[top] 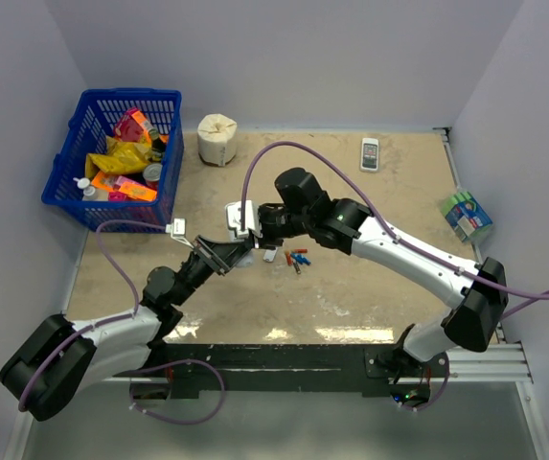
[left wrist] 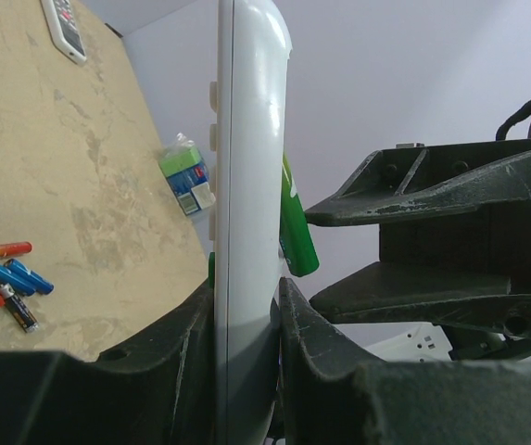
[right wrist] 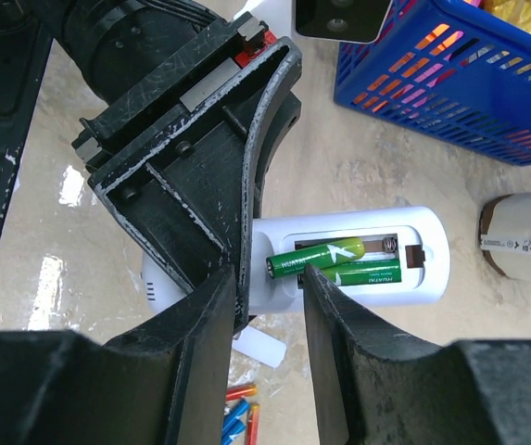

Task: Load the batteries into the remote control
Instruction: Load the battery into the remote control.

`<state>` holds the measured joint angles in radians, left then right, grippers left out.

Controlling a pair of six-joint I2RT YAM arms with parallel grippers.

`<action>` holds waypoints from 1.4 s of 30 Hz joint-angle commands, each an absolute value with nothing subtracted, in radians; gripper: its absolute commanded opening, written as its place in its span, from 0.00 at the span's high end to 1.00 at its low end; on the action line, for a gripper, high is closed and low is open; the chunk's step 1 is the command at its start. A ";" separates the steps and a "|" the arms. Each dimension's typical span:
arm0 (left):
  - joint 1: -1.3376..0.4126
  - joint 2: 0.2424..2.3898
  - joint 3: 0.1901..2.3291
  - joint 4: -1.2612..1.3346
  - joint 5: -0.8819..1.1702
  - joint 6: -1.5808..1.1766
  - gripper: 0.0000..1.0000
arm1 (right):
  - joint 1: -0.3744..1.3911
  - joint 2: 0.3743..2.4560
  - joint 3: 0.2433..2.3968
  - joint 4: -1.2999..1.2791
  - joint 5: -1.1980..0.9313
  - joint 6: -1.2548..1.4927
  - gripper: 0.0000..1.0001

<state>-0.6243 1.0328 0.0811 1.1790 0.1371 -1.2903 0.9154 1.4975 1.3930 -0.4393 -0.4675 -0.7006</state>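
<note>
My left gripper [left wrist: 246,298] is shut on the silver-white remote control [left wrist: 246,185] and holds it above the table, battery compartment up. In the right wrist view the remote [right wrist: 423,278] shows one green battery [right wrist: 362,273] lying flat in the open compartment. A second green battery [right wrist: 316,257] is tilted, its near end sticking out. My right gripper [right wrist: 270,297] is open, its fingers on either side of that raised end with a gap. Several loose blue, red and orange batteries [top: 296,259] lie on the table below.
A small white cover [right wrist: 263,349] lies beside the loose batteries [right wrist: 242,413]. A blue basket [top: 73,187] of packets stands at the back left, a white roll [top: 217,139] next to it. A shorter white handset [top: 371,153] lies at the back, a green sponge pack [top: 467,216] at right.
</note>
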 commanded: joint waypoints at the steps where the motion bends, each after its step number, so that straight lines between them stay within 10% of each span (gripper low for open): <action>1: -0.627 1.022 0.120 1.220 0.153 -1.285 1.00 | 0.913 1.494 1.439 -0.411 -0.488 -0.718 0.62; 42: -0.630 1.019 0.150 1.247 0.210 -1.273 1.00 | 0.878 1.542 1.437 -0.345 -0.462 -0.686 0.72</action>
